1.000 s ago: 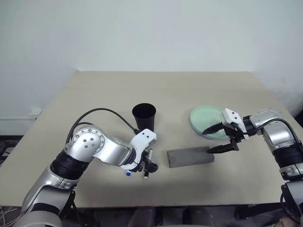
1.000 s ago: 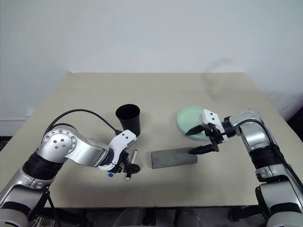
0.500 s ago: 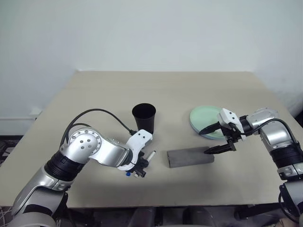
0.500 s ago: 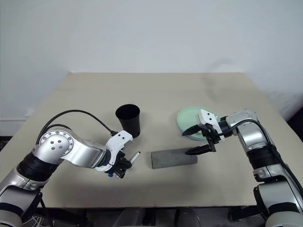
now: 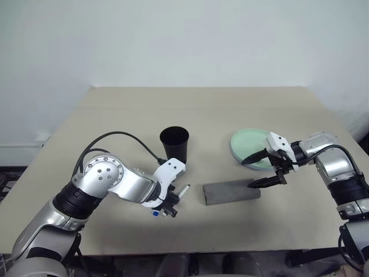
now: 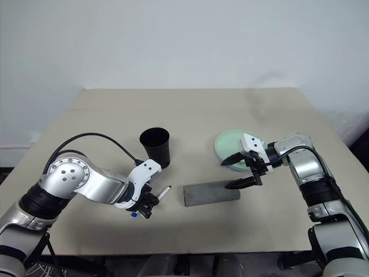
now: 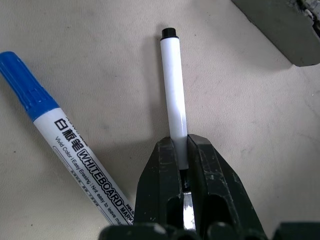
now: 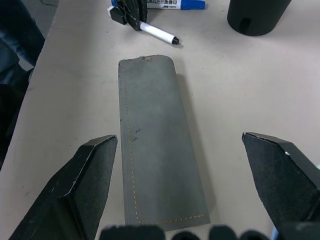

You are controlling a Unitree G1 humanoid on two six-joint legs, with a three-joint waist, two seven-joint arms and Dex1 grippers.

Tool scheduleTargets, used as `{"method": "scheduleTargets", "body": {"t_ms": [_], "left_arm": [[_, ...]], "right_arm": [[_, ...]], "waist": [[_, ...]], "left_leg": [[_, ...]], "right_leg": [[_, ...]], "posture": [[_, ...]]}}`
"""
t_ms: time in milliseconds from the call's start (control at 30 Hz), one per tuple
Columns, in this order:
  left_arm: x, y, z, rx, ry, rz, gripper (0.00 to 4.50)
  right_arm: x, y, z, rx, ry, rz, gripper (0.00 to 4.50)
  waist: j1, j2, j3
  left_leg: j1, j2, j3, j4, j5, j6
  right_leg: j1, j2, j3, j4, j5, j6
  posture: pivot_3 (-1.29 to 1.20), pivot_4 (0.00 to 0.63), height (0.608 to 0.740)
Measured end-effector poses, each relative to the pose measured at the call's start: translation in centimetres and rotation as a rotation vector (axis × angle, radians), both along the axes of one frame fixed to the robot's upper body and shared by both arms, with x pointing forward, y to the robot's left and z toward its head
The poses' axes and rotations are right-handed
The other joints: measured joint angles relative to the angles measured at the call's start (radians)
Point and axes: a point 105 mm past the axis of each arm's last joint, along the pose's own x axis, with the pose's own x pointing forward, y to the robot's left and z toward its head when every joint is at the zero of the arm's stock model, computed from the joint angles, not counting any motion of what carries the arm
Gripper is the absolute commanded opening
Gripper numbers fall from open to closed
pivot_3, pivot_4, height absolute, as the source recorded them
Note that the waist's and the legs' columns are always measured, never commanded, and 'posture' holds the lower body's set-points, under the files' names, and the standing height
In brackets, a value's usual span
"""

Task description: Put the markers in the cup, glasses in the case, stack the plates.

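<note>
My left gripper (image 5: 172, 203) points down at the table's front left and is shut on the thin white marker (image 7: 174, 95) with the black end, which sticks out toward the case. Beside it lies the blue-capped marker (image 7: 55, 135), flat on the table. Just behind them stands the black cup (image 5: 174, 142), upright. The grey case (image 5: 232, 191) lies shut in the middle. Over its right end my right gripper (image 8: 179, 140) hovers open, holding nothing. A mint green plate (image 5: 248, 145) sits behind that gripper. The glasses are out of view.
The beige table (image 5: 202, 109) has wide bare room behind the cup and the plate. Its front edge runs close to the left gripper and the case. A black cable loops from my left arm near the cup.
My left gripper has closed on the thin black-ended marker, and the marker's free end now points up toward the case. The right arm has kept still.
</note>
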Motion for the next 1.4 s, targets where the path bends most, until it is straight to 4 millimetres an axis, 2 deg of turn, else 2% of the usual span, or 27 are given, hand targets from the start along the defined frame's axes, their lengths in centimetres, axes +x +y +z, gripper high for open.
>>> {"method": "scheduleTargets", "body": {"t_ms": [167, 267, 433, 567, 767, 933, 1033, 1100, 1200, 1400], "left_arm": [[0.1, -0.3, 0.1, -0.003, -0.005, -0.023, 0.04], [-0.2, -1.2, 0.7, -0.040, -0.018, -0.077, 0.04], [0.6, -2.6, 4.0, -0.174, -0.099, -0.120, 0.04], [1.6, -3.0, 5.9, -0.267, -0.166, -0.104, 0.04], [4.4, -3.2, 10.4, -0.403, -0.415, -0.066, 0.04], [6.3, -3.6, 14.9, -0.585, -0.623, -0.027, 0.04], [7.4, -2.7, 17.3, -0.655, -0.737, 0.020, 0.04], [8.1, -1.9, 17.7, -0.650, -0.783, 0.052, 0.04], [9.3, -0.3, 16.5, -0.632, -0.811, 0.123, 0.04], [11.3, 2.1, 12.2, -0.629, -0.848, 0.287, 0.04]], "right_arm": [[0.0, 0.0, 0.0, 0.000, -0.001, 0.000, 4.35], [0.2, 0.0, 0.2, 0.000, -0.008, 0.000, 4.35], [0.5, 0.1, 0.8, 0.002, -0.027, 0.003, 4.35], [0.8, 0.0, 0.9, 0.004, -0.028, -0.003, 4.35], [0.9, 0.1, 0.8, 0.010, -0.026, -0.005, 4.35], [1.0, 0.3, 1.0, 0.013, -0.037, 0.002, 4.35], [1.0, 0.6, 1.0, 0.019, -0.037, 0.008, 4.35], [1.0, 0.6, 1.1, 0.019, -0.038, 0.008, 4.35], [1.1, 0.6, 1.2, 0.019, -0.042, 0.009, 4.35], [1.1, 0.8, 1.2, 0.023, -0.043, 0.013, 4.35]], "waist": [[0.000, 0.000, 0.000], [0.000, -0.002, 0.001], [0.000, -0.002, 0.001], [0.000, -0.002, 0.001], [-0.001, -0.003, 0.001], [0.000, -0.004, 0.002], [-0.001, -0.004, 0.002], [-0.002, -0.004, 0.002], [-0.002, -0.004, 0.002], [0.001, -0.005, 0.002]], "left_leg": [[0.002, 0.000, 0.002, -0.001, 0.000, 0.000], [0.001, 0.000, 0.002, -0.001, 0.000, 0.000], [0.002, 0.000, 0.003, -0.001, 0.000, 0.000], [0.002, 0.000, 0.003, -0.002, 0.000, 0.000], [0.003, 0.000, 0.007, -0.003, 0.000, 0.000], [0.004, 0.000, 0.008, -0.004, 0.000, 0.000], [0.005, 0.000, 0.008, -0.005, 0.000, 0.000], [0.005, 0.000, 0.008, -0.005, 0.000, 0.000], [0.008, 0.000, 0.010, -0.006, 0.000, 0.000], [0.008, 0.000, 0.010, -0.006, 0.000, 0.000]], "right_leg": [[0.001, 0.000, 0.001, 0.000, 0.000, -0.001], [0.001, -0.001, 0.001, 0.000, 0.000, -0.001], [0.000, -0.001, 0.003, 0.000, -0.001, -0.001], [0.000, -0.001, 0.003, 0.000, -0.001, -0.001], [0.000, -0.001, 0.002, -0.001, -0.001, -0.001], [0.000, -0.001, 0.003, -0.001, -0.001, -0.001], [0.001, -0.001, 0.003, -0.001, -0.001, -0.001], [0.001, -0.001, 0.002, -0.001, -0.001, -0.001], [0.003, -0.001, 0.002, -0.001, -0.001, -0.001], [0.003, -0.003, 0.002, -0.002, 0.001, -0.003]], "posture": [[0.00, 0.000, 0.700], [0.00, 0.000, 0.700], [0.00, 0.000, 0.700], [0.00, 0.000, 0.700], [0.00, 0.000, 0.700], [0.00, 0.000, 0.700], [0.00, 0.000, 0.700], [0.00, 0.000, 0.700], [0.00, 0.000, 0.700], [0.00, 0.000, 0.700]]}}
